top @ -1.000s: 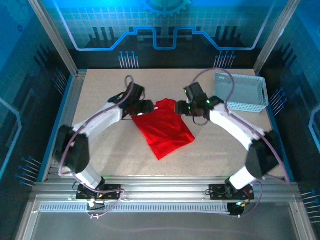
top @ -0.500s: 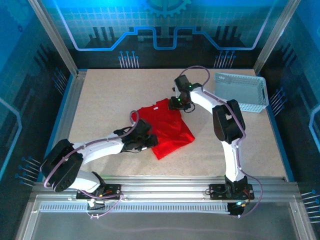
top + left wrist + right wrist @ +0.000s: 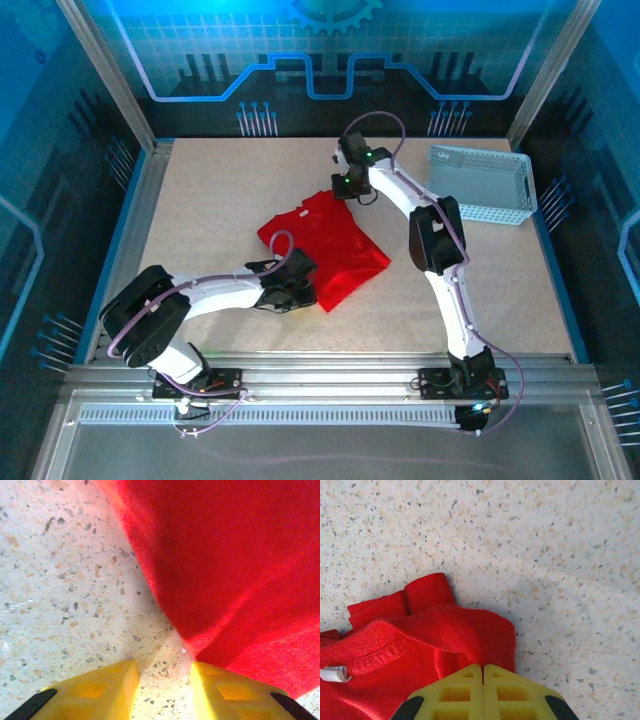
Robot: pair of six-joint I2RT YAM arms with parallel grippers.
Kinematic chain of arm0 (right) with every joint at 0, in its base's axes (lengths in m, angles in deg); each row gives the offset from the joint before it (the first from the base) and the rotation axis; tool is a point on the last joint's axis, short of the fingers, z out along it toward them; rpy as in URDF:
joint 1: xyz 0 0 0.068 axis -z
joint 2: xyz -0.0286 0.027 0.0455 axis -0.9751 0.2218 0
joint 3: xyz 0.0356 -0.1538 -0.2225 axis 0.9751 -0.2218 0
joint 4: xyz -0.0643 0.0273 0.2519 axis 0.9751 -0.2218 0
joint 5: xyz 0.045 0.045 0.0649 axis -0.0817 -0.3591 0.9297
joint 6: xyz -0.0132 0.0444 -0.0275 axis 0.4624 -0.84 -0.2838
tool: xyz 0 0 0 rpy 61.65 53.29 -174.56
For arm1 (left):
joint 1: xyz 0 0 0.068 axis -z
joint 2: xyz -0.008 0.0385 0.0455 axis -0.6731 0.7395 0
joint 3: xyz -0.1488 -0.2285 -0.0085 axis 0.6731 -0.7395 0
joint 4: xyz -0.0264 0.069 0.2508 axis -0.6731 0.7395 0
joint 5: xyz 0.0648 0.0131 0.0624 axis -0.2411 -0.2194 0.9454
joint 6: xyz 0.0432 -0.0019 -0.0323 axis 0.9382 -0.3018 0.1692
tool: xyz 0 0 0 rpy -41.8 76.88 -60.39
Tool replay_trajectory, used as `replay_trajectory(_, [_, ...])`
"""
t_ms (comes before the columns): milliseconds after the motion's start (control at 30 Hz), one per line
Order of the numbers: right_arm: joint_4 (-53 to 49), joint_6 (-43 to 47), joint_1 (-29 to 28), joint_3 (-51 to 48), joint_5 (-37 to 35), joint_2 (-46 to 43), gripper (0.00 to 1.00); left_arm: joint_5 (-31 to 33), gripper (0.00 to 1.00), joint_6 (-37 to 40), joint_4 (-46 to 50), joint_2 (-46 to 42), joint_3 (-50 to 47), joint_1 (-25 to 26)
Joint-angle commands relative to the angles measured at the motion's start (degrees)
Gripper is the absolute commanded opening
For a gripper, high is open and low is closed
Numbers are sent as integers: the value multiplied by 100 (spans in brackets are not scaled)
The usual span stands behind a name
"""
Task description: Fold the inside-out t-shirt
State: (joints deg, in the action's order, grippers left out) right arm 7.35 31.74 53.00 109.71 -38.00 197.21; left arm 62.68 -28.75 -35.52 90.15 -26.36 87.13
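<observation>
The inside-out t-shirt (image 3: 328, 245) lies crumpled, bright red, in the middle of the table. Its ribbed collar (image 3: 375, 652) and small white neck label (image 3: 334, 674) show in the right wrist view. My right gripper (image 3: 341, 190) is at the shirt's far edge, and its yellow fingertips are shut (image 3: 483, 666) on a raised fold of red cloth beside the collar. My left gripper (image 3: 303, 284) is low at the shirt's near left edge. It is open (image 3: 162, 669), with bare table between its fingers. Its right finger (image 3: 225, 687) touches the cloth's edge (image 3: 240, 570).
A white mesh basket (image 3: 481, 184) stands at the back right, clear of the shirt. Speckled tabletop (image 3: 200, 200) lies bare to the left and to the near right (image 3: 500, 290). Metal frame rails (image 3: 320, 372) run along the near edge.
My left gripper swung from the shirt's far left corner down to its near left edge and narrowed. My right gripper moved to the far edge and shut on the cloth. The shirt shifted.
</observation>
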Motion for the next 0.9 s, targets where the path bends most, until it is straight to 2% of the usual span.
replay_trajectory(0, [-380, 344, 41, 320, -205, -21, 11, 282, 36, 141, 697, -46, -153, 45])
replay_trajectory(33, [-450, 381, 32, 267, -250, -131, 27, 364, 37, 224, 775, -131, -115, 45])
replay_trajectory(67, [-453, 390, 32, 123, -345, -264, 39, 459, 38, 293, 888, -229, -44, 45])
replay_trajectory(133, [-250, 377, 44, -679, -421, -912, 52, 717, 40, 496, 1131, -491, 208, 45])
replay_trajectory(167, [-99, 344, 61, -1111, -399, -1196, 54, 819, 41, 607, 1179, -601, 338, 38])
replay_trajectory(233, [326, 246, 115, -2237, -271, -2008, 57, 950, 45, 842, 1163, -745, 687, -33])
replay_trajectory(300, [774, 105, 206, -3371, 40, -2791, 57, 610, 46, 1106, 858, -629, 1083, -308])
replay_trajectory(500, [1677, 62, 352, -5545, 702, -4250, 61, -333, 46, 1558, 308, 783, 2761, -929])
replay_trajectory(633, [1990, 91, 423, -6017, 796, -4248, 62, -1093, 46, 1531, 96, 2166, 4031, -1196])
replay_trajectory(867, [2246, -40, 432, -6193, 590, -3839, 59, -1335, 46, 1389, 294, 3918, 5961, -1269])
